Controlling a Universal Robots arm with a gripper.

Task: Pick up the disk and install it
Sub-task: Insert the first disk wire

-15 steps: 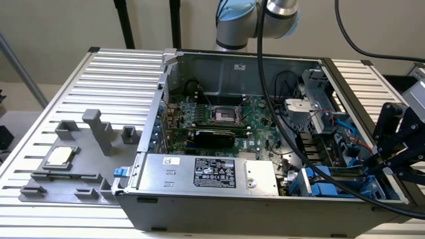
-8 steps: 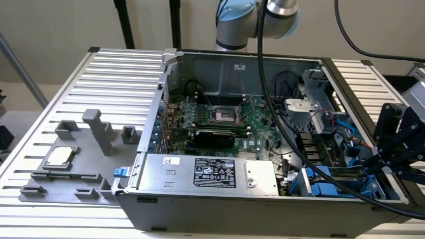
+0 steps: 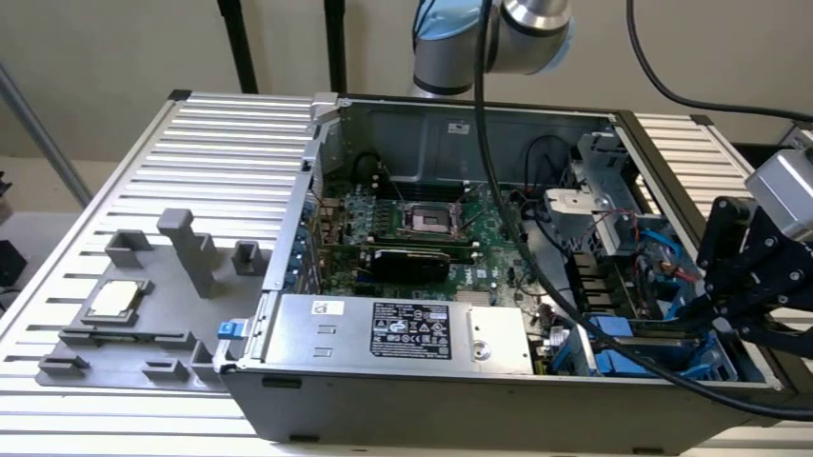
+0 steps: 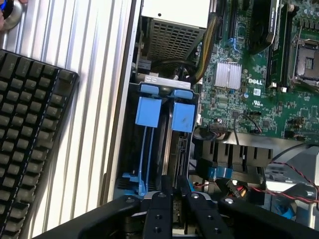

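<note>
The disk (image 4: 173,149) stands on edge in the drive bay, its blue carrier tab just beside a second blue carrier (image 4: 148,112) in the next slot. The gripper (image 4: 174,186) has its fingers drawn narrow, pinched on the disk's near edge.

In the exterior view the bay sits at about 4 o'clock in the open case (image 3: 508,405), and the gripper (image 3: 711,307) reaches down into it from 3 o'clock. The motherboard (image 3: 420,238) fills the case's middle. The power supply (image 3: 394,328), silver with a black label, lies at 6 o'clock against the front wall. A black cable (image 3: 508,219) runs from 12 o'clock across the board toward 5 o'clock.

The arm (image 3: 508,38) stands behind the case at 12 o'clock. Out on the table (image 3: 228,133), at 9 o'clock from the case, a grey fixture (image 3: 166,286) holds a CPU chip (image 3: 112,300). In the wrist view a keyboard (image 4: 30,139) lies on the table beside the case wall nearest the bay
</note>
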